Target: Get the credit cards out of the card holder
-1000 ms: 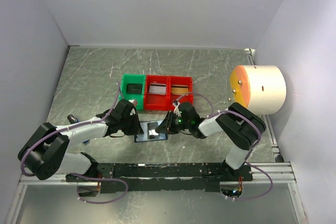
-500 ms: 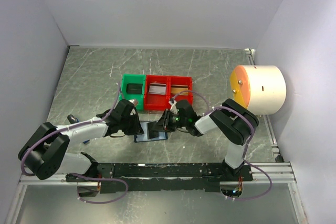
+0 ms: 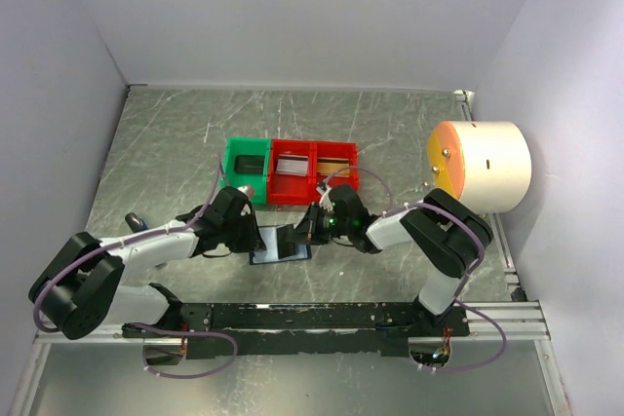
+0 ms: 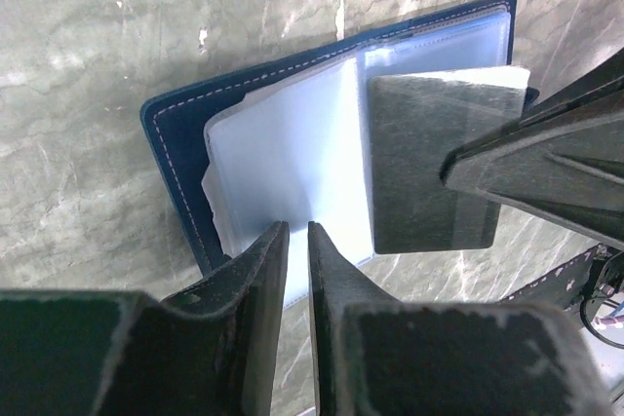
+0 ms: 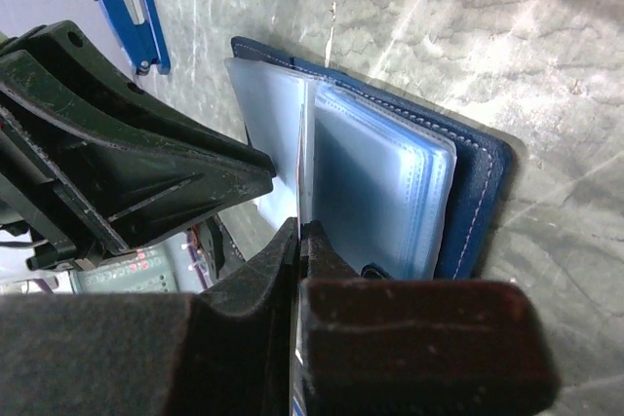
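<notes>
**Grey card clamped in right jaws over open holder**

The right gripper is clenched on a grey credit card. The card runs lengthwise straight out ahead of the jaws, edge-on in that wrist's view. The open card holder lies flat just below and ahead, between both grippers. The left gripper sits over the holder's clear sleeves, jaws narrowly parted. Whether they pinch a sleeve or merely press it, I cannot tell. Whether the card's far end is clear of its pocket is also hidden.
</notes>
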